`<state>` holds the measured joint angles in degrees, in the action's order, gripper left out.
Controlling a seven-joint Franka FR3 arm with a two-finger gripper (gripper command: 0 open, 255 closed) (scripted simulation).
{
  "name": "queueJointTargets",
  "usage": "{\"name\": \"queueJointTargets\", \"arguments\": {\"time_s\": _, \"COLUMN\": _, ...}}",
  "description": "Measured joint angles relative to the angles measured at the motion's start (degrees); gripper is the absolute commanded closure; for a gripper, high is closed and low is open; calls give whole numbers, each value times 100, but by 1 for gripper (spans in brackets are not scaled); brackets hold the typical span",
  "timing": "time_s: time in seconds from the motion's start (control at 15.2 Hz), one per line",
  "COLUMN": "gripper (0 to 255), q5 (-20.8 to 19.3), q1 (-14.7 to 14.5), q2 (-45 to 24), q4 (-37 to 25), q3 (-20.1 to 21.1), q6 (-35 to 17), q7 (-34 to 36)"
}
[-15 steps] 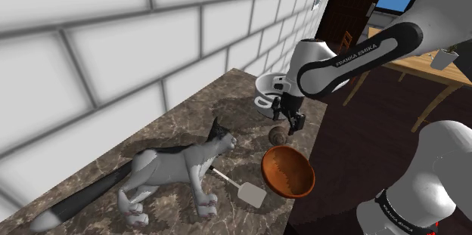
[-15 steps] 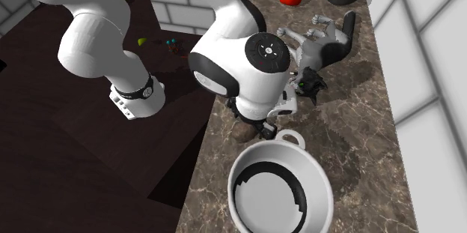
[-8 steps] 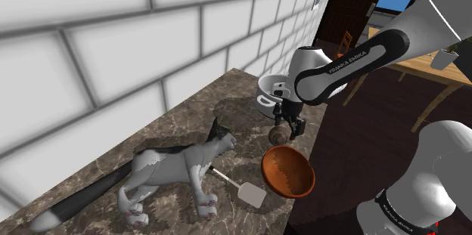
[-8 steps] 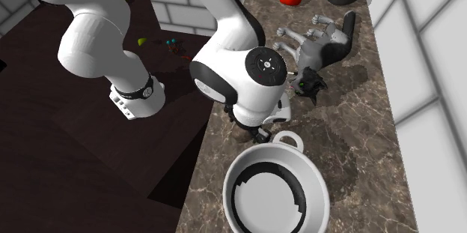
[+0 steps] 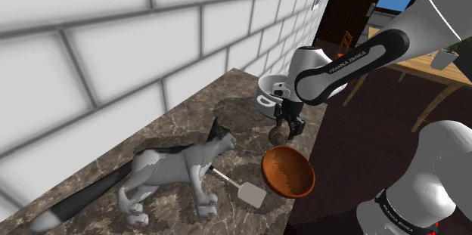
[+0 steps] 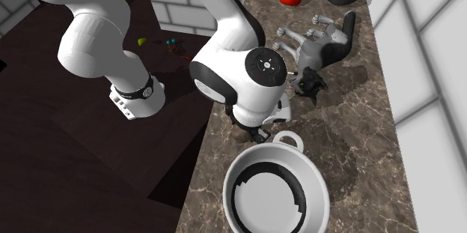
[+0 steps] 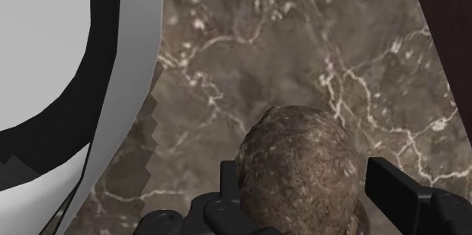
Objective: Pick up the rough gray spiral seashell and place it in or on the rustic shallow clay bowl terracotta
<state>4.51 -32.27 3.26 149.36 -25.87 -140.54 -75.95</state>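
**Seashell before the grasp.** We show the rough, brownish-grey seashell (image 7: pixel 299 150) lying on the marbled bench (image 5: pixel 198 112), not yet lifted. It sits just beside the terracotta bowl (image 5: pixel 288 171), outside the bowl's rim on the side toward the white pot (image 5: pixel 265 90).

The pincer (image 5: pixel 290 125) stands low over the shell with its fingers apart. In the wrist view one finger (image 7: pixel 228 177) lies against the shell's flank. The other (image 7: pixel 389 184) stands clear of it by a sliver of bench.

We judge the approach complete. Closing, lifting, the short carry to the bowl and release are all left to do, and the bowl holds nothing.

The shell reads as an egg-shaped lump. Its long axis lies flat on the bench and crosswise to the line between the fingers, so they would close across its narrower width. We cannot tell which end carries the spire.
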Motion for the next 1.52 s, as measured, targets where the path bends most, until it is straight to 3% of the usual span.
{"name": "queueJointTargets", "arguments": {"time_s": 0.53, "gripper": 255, "q5": -218, "q1": 36, "q2": 303, "q4": -46, "q3": 18, "q6": 316, "q7": 174}}
{"name": "queueJointTargets", "arguments": {"time_s": 1.52, "gripper": 255, "q5": -707, "q1": 174, "q2": 1301, "q4": -495, "q3": 191, "q6": 1682, "q7": 630}}
